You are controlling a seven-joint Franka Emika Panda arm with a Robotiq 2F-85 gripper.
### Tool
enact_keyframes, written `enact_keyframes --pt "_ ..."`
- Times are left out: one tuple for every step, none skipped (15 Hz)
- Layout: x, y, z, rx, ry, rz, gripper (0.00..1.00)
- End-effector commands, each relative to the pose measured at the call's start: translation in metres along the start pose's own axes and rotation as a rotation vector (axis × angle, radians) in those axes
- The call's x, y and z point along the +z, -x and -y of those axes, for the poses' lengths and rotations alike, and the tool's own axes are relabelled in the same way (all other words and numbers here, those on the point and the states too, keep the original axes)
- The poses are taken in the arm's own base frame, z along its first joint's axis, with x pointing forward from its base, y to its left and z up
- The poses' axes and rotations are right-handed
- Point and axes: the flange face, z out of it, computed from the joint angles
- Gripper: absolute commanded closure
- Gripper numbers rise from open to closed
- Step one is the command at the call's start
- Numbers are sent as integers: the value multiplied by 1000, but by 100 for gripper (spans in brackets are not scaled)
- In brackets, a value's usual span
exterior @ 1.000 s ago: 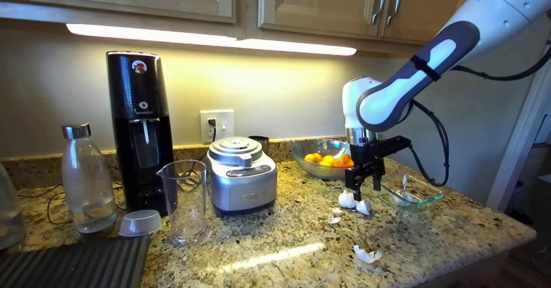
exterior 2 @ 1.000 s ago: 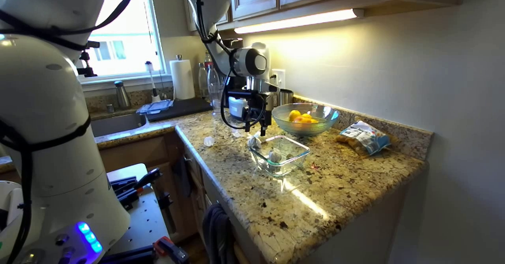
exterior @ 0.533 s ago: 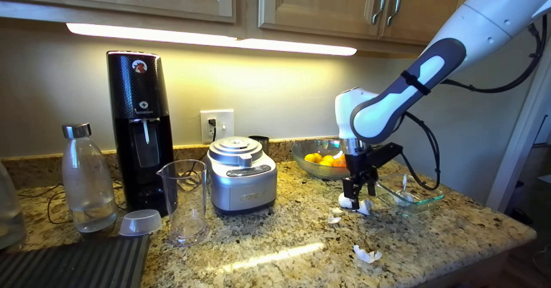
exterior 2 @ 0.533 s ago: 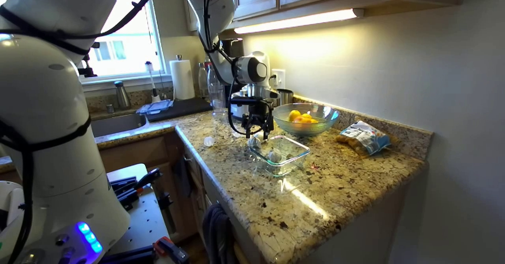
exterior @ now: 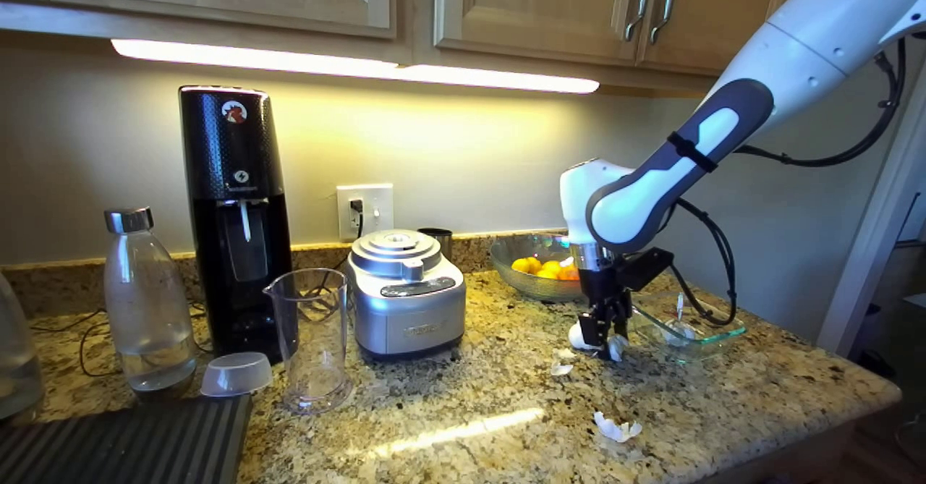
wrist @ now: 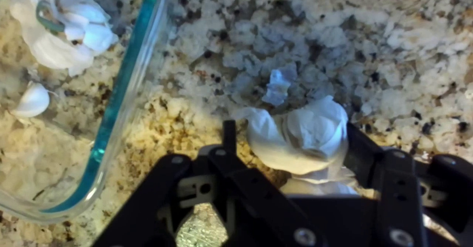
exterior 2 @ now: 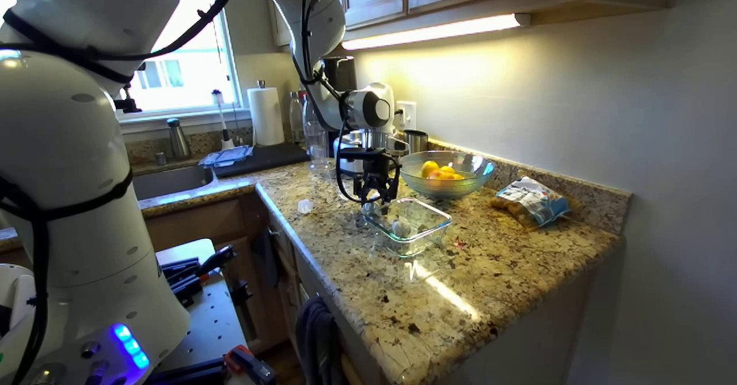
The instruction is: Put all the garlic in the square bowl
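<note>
A whitish garlic bulb sits on the counter between the fingers of my gripper in the wrist view. The right finger is against or very near it; a gap shows at the left finger. A second bulb lies just behind, partly hidden by the gripper; it also shows in an exterior view. In that view my gripper is low at the counter. The square glass bowl stands beside the bulbs. It holds a garlic bulb and a loose clove.
Garlic skins lie on the counter. A round glass bowl of fruit stands close behind the gripper. A snack bag lies near the wall. A food processor and a clear beaker stand along the counter.
My gripper has moved down, and its fingers now stand around a garlic bulb at counter height. The bowl and its contents have not moved.
</note>
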Motion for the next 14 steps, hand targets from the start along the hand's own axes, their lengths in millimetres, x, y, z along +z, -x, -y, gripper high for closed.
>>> enact_keyframes --pt "1 2 -3 -17 10 29 61" --pt "-3 4 -2 -11 12 27 66" --pt "-6 5 -3 0 15 26 69" --pt "-9 7 -3 2 5 31 69" --pt "-15 11 -5 18 -5 34 69" --pt "-21 15 -8 37 -12 37 69" --pt "-30 20 -11 53 -24 40 69" --pt "-40 25 -17 77 -31 34 69" --pt "-50 30 -22 100 -41 27 69" --pt "-60 34 -28 124 -50 24 69" --pt "-72 38 -34 158 -55 13 69" --pt "-82 42 -41 186 -61 4 69" --pt "-92 45 -50 241 -55 -14 69" --pt "-100 47 -59 300 -48 -31 69"
